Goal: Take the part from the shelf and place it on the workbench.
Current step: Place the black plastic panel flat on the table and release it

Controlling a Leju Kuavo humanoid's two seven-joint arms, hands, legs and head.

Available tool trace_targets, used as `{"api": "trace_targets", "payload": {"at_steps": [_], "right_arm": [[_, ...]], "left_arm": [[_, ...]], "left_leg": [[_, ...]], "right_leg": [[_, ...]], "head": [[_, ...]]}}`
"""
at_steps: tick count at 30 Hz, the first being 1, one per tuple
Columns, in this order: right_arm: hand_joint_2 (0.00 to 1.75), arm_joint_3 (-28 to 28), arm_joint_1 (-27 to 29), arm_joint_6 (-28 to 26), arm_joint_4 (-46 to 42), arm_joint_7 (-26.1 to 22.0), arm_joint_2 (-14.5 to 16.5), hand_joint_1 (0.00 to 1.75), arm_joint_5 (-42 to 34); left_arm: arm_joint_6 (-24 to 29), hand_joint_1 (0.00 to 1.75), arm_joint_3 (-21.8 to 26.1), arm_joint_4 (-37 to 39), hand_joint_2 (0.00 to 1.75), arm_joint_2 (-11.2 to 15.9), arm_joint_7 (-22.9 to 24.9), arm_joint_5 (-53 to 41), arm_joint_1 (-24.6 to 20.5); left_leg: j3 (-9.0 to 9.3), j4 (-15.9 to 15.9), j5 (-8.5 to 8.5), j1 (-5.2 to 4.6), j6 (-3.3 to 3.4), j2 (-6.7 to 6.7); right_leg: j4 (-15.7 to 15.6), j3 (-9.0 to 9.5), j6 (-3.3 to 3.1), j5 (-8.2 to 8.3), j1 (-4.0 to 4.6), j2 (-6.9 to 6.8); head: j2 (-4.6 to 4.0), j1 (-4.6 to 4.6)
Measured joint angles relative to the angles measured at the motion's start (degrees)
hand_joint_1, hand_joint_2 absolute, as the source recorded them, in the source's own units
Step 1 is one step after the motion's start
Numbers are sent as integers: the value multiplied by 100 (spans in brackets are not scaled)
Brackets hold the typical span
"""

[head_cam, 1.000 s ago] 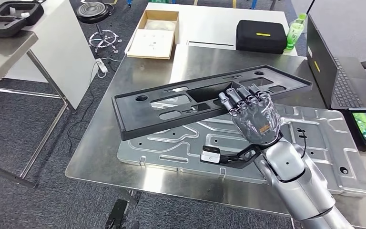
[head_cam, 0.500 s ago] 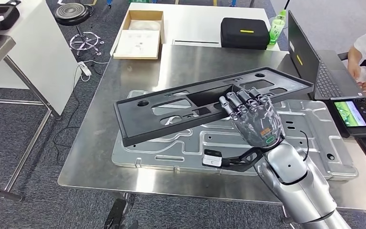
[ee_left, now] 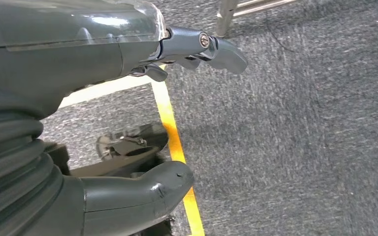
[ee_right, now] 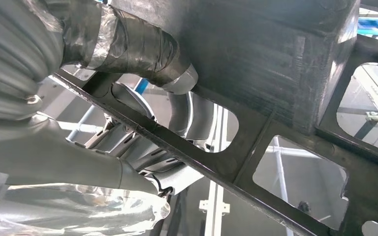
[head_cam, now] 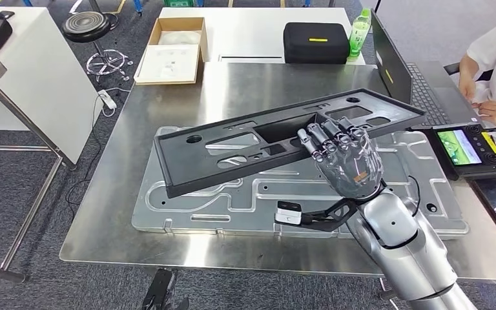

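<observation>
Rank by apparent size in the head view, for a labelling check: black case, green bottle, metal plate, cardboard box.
1. metal plate
2. cardboard box and black case: alike, left unranked
3. green bottle

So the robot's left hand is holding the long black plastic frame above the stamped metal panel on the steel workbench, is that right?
Not quite: the right hand holds the long black plastic frame above the stamped metal panel on the steel workbench, as the head view shows.
</observation>
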Motion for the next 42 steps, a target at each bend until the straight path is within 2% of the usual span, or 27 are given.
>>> {"api": "trace_targets", "payload": {"at_steps": [1, 2, 5, 6, 8, 10, 11, 12, 13, 15, 16, 17, 19, 21, 23, 25, 26, 27, 28, 30, 32, 35, 37, 38, 40, 41, 42], "right_arm": [[175, -6, -2, 0, 3, 36, 0, 175, 0], [175, -11, -4, 1, 9, 89, 0, 175, 0], [175, -22, -10, 1, 34, 246, -1, 175, 0], [175, -28, -17, 1, 41, 268, -2, 175, 0], [175, -39, -46, 1, 64, 358, -4, 175, 0], [175, -13, -111, 1, 180, 604, -11, 175, 0], [175, 14, -155, 1, 289, 723, -15, 175, -1], [175, 41, -203, 1, 423, 781, -17, 175, -5], [175, 62, -249, 1, 565, 768, -15, 175, -11], [175, 80, -326, 1, 794, 659, -5, 175, -22], [175, 84, -362, 1, 878, 615, 5, 175, -24], [175, 85, -393, 1, 944, 590, 15, 175, -24], [175, 89, -435, 1, 1055, 562, 35, 175, -26], [175, 89, -458, 1, 1141, 522, 49, 175, -42], [175, 89, -491, 1, 1213, 421, 74, 175, -103], [87, 89, -509, 1, 1287, 286, 97, 87, -192], [44, 89, -508, 1, 1323, 232, 103, 44, -228], [0, 89, -507, 1, 1354, 187, 107, 0, -250], [0, 89, -507, 0, 1380, 156, 110, 0, -263], [0, 89, -503, 3, 1421, 111, 121, 0, -263], [0, 89, -488, 5, 1450, 82, 130, 0, -258], [0, 88, -455, 3, 1462, 66, 133, 0, -254], [0, 82, -454, 3, 1463, 67, 133, 0, -254], [0, 78, -455, 3, 1463, 67, 133, 0, -254], [0, 74, -434, 3, 1471, 67, 134, 0, -253], [0, 74, -411, 3, 1481, 67, 135, 0, -251], [0, 74, -389, 3, 1492, 67, 136, 0, -248]], "left_arm": [[-2, 0, -2, 0, 175, 5, -2, 4, -5], [-4, 0, -4, 0, 175, 8, -5, 8, -7], [-7, 0, -13, 0, 175, 11, -14, 14, 1], [-7, 0, -16, 0, 175, 12, -14, 14, -1], [-11, 0, -25, 0, 175, 10, -15, 13, -14], [-30, 0, -31, 0, 175, 10, -15, 13, -20], [-43, 0, -34, 0, 175, 10, -15, 13, -20], [-56, 0, -36, 0, 175, 10, -15, 13, -21], [-66, 0, -38, 0, 175, 8, -15, 13, -23], [-79, 0, -45, 0, 175, 3, -15, 13, -36], [-82, 0, -49, 0, 175, 2, -15, 13, -46], [-83, 0, -51, 0, 175, 2, -15, 13, -56], [-83, 0, -52, 0, 175, 2, -16, 13, -67], [-84, 0, -57, 0, 175, 2, -16, 13, -69], [-84, 0, -67, 0, 175, 2, -16, 13, -75], [-83, 0, -78, 0, 175, 3, -16, 12, -77], [-82, 0, -82, 0, 175, 3, -16, 9, -74], [-80, 0, -86, 0, 175, 4, -15, 3, -68], [-77, 0, -90, 0, 175, 4, -15, -4, -64], [-74, 0, -95, 0, 87, 5, -19, 2, -69], [-81, 0, -96, 0, 0, 5, -30, 27, -80], [-91, 0, -96, 0, 0, 1, -42, 38, -77], [-91, 0, -96, 0, 0, -3, -47, 39, -81], [-91, 0, -96, 0, 0, -5, -49, 40, -88], [-91, 0, -96, 0, 0, -7, -50, 39, -94], [-92, 0, -96, 0, 0, -8, -50, 39, -92], [-92, 0, -96, 0, 0, -9, -50, 39, -87]], "left_leg": [[127, -295, 108, -11, 28, -10], [190, -457, 142, -25, 50, -20], [211, -552, 162, -25, 107, -23], [223, -584, 185, -9, 135, -17], [241, -631, 217, 19, 174, -2], [239, -633, 219, 21, 184, 5], [239, -630, 217, 23, 183, 6], [241, -625, 214, 27, 178, 6], [245, -617, 207, 34, 168, 4], [247, -591, 183, 38, 126, -4], [239, -574, 171, 30, 98, -8], [230, -565, 166, 19, 69, -11], [223, -571, 171, 6, 12, -12], [203, -516, 106, 21, -45, -12], [13, -81, -156, 32, -77, -14], [-368, 718, -503, 29, -84, -15], [-530, 1027, -587, 28, -80, -15], [-600, 1136, -559, 26, -66, -16], [-553, 1009, -419, 21, -41, -16], [-212, 249, -7, -10, 47, -24], [77, -384, 206, -48, 113, -33], [144, -551, 231, -61, 136, -30], [176, -623, 273, -29, 171, -17], [191, -655, 292, -11, 189, -8], [191, -663, 300, -11, 202, 3], [188, -659, 298, -10, 202, 6], [186, -651, 295, -8, 199, 7]], "right_leg": [[15, -8, 23, -9, 7, 7], [25, -22, 49, -12, 10, 11], [27, -42, 141, -8, -2, 11], [90, -66, 167, -63, -6, 5], [534, -263, 217, -337, -26, -9], [1265, -612, 264, -663, -52, -18], [1510, -736, 284, -719, -69, -21], [1550, -763, 299, -662, -85, -23], [1344, -668, 308, -496, -101, -30], [571, -286, 315, -127, -123, -56], [254, -138, 301, -22, -116, -61], [82, -64, 282, 7, -105, -62], [34, -65, 217, -8, -75, -48], [13, -51, 132, 2, -85, -50], [-11, -32, 45, 12, -95, -51], [-9, -30, 5, 5, -66, -48], [-6, -28, -4, 0, -48, -46], [-2, -23, -11, -5, -30, -42], [2, -12, -17, -11, -14, -36], [6, 18, -20, -27, 10, -27], [15, 15, 7, -36, 27, -23], [5, -3, 94, -28, 18, -23], [131, -50, 155, -135, 10, -24], [359, -150, 184, -279, 3, -26], [1072, -483, 231, -632, -33, -29], [1393, -639, 252, -740, -51, -30], [1541, -717, 270, -743, -71, -33]], "head": [[0, 0], [0, 1], [0, 0], [0, 3], [0, 6], [0, 7], [0, 8], [0, 8], [0, 9], [0, 9], [0, 6], [0, 3], [0, -2], [0, -1], [0, -4], [0, -6], [0, -6], [0, -6], [0, -6], [0, -4], [0, -3], [0, -3], [0, 1], [0, 3], [0, 4], [0, 4], [0, 3]]}}
